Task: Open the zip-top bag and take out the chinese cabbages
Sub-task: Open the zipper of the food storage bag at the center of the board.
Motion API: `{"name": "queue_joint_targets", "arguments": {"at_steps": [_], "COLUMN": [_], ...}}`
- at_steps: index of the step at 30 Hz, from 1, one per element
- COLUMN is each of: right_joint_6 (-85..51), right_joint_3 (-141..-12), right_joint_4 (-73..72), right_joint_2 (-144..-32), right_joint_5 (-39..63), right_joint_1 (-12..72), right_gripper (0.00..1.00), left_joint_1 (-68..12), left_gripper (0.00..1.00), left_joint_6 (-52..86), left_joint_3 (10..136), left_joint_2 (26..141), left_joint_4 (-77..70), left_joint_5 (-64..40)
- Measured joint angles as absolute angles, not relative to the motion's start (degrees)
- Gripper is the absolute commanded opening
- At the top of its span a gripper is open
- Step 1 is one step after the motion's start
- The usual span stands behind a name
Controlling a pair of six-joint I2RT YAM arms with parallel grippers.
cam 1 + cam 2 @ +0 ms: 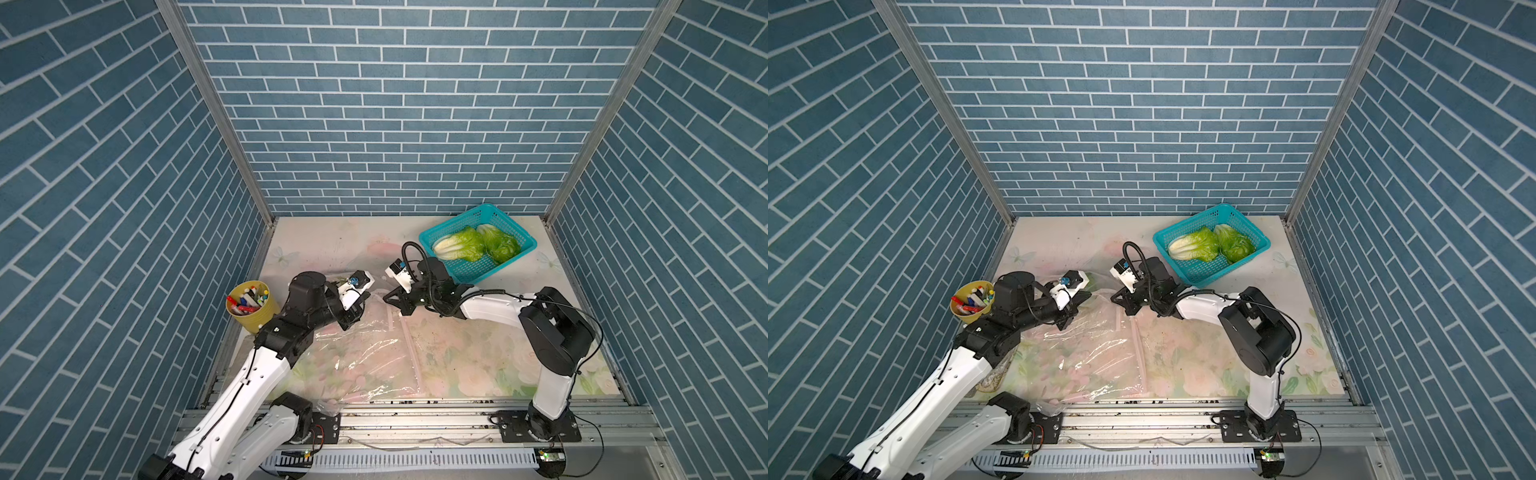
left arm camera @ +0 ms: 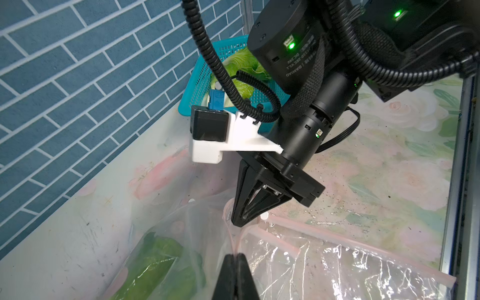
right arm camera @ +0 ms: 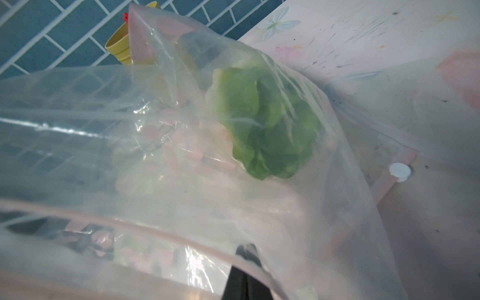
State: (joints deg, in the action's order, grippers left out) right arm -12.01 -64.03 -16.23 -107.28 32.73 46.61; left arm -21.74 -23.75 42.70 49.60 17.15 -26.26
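Note:
The clear zip-top bag [image 1: 361, 353] with a pink zip strip lies on the flowered table; its mouth is lifted between both grippers. My left gripper [image 2: 236, 255] is shut on the pink strip, seen in a top view at the left gripper [image 1: 365, 297]. Facing it, my right gripper [image 3: 246, 246] has its fingers together at the bag's rim, with the strip across its tips; in a top view the right gripper [image 1: 386, 298] is close to the left one. One chinese cabbage [image 3: 265, 124] lies inside the bag. Two more cabbages [image 1: 461, 245] [image 1: 500, 245] lie in the teal basket [image 1: 478, 266].
A yellow cup of pens [image 1: 251, 305] stands by the left wall behind my left arm. The basket sits at the back right, just beyond my right wrist. Blue brick walls close in three sides, and an aluminium rail [image 1: 415, 419] runs along the front.

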Motion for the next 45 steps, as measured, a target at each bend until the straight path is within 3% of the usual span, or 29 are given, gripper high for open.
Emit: {"name": "queue_joint_targets", "arguments": {"at_steps": [6,7,11,14,18,22,25,28,32,34,38,45], "right_joint_6": [-16.60,-17.34,-19.88,-21.67,-22.79,-23.55,-24.16,-24.93,-25.21,-24.67,-22.55,-20.60], "right_joint_3": [-67.88,-69.19,-74.26,-77.58,-82.13,-84.86,-85.45,-85.58,-85.58,-85.73,-87.22,-82.72], "right_joint_4": [-18.90,-18.65,-18.48,-18.39,-17.56,-16.60,-16.32,-16.82,-15.92,-14.09,-11.18,-15.22], "right_joint_2": [-112.25,-113.34,-116.66,-119.13,-122.15,-123.68,-124.55,-126.37,-128.20,-128.29,-128.27,-126.13], "right_joint_5": [31.66,30.50,27.38,27.24,28.67,32.69,37.54,43.07,47.90,49.54,50.11,41.98], "right_joint_1": [46.61,46.57,45.95,43.77,40.84,39.24,39.46,39.86,40.29,40.45,40.73,40.88], "right_gripper": [0.35,0.39,0.50,0.58,0.59,0.52,0.44,0.39,0.38,0.39,0.48,0.48], "left_joint_1": [-21.74,-21.74,-21.76,-21.78,-21.52,-20.27,-16.36,-12.19,-9.85,-8.80,-6.48,-5.96], "left_gripper": [0.00,0.05,0.41,0.99,1.00,1.00,0.99,0.92,0.84,0.75,0.65,0.67], "left_joint_6": [-22.83,-22.70,-22.02,-20.01,-15.57,-6.94,-0.82,3.53,7.79,9.96,12.88,14.52], "left_joint_3": [42.48,42.48,42.54,42.63,42.63,44.84,52.73,63.22,68.23,68.23,68.23,67.85], "left_joint_2": [49.45,49.47,49.74,49.84,50.06,53.12,60.14,70.08,78.91,81.34,84.36,89.52], "left_joint_4": [16.84,16.86,17.28,16.86,14.85,15.05,21.26,27.83,32.91,35.38,37.95,39.77], "left_joint_5": [-26.96,-27.09,-26.85,-24.77,-19.05,-5.10,2.28,5.63,6.00,4.84,3.14,1.48]}}
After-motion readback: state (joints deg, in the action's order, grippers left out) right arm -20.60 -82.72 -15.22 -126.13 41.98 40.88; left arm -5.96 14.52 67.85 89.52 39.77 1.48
